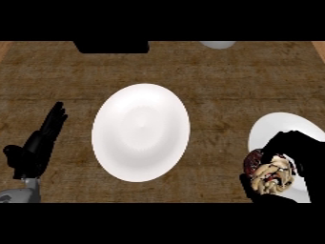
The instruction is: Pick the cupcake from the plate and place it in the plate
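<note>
At the near left the left hand (42,140) rests with fingers straight. The centre plate (141,132) waits bare. At near right, the right hand (302,164) curls around the cupcake (270,174) over the right plate (281,125): the pick step, I judge; next, carry left.

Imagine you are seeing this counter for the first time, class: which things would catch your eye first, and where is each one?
The big white plate at the counter's middle stands out first, bare against the brown wood. Next comes the right hand at lower right, curled round the cupcake over a second white plate. The left hand rests open at the left edge, fingers up.
</note>
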Tool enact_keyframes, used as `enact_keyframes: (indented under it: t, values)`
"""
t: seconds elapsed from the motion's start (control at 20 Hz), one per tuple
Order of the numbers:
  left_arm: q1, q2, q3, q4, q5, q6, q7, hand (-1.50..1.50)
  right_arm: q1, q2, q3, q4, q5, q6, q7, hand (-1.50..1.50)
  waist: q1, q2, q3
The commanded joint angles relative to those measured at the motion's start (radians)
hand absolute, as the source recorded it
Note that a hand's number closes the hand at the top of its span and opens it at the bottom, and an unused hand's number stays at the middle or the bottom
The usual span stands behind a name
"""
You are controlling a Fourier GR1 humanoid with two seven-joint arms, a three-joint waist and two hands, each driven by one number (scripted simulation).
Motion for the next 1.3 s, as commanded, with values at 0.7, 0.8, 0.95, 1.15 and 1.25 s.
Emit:
enact_keyframes:
  t: [0.7, 0.8, 0.95, 1.15, 1.25]
  values:
    - [-0.008, 0.001, 0.037, 0.017, -0.004, -0.065, -0.009, 0.0, -0.548, 0.163, 0.311, 0.608, -0.017, -0.21, 0.311, 1.5, 0.013, 0.003, 0.001]
    - [0.06, -0.025, 0.011, -0.041, -0.02, -0.048, -0.024, 0.0, -0.558, 0.163, 0.355, 0.713, -0.024, -0.309, 0.297, 1.5, 0.02, 0.004, 0.001]
    - [-0.052, -0.039, 0.023, 0.03, -0.037, -0.022, -0.005, 0.0, -0.698, 0.163, 0.397, 0.827, -0.1, -0.359, 0.364, 1.5, 0.016, 0.005, 0.001]
    - [-0.028, -0.032, 0.014, 0.007, -0.042, -0.029, 0.009, 0.0, -0.691, 0.163, 0.434, 0.935, -0.194, -0.646, 0.401, 1.5, 0.037, 0.009, 0.001]
    - [-0.011, -0.052, -0.006, -0.013, -0.05, -0.025, 0.003, 0.0, -0.818, 0.163, 0.404, 1.026, -0.263, -0.683, 0.466, -1.5, 0.048, 0.009, 0.001]
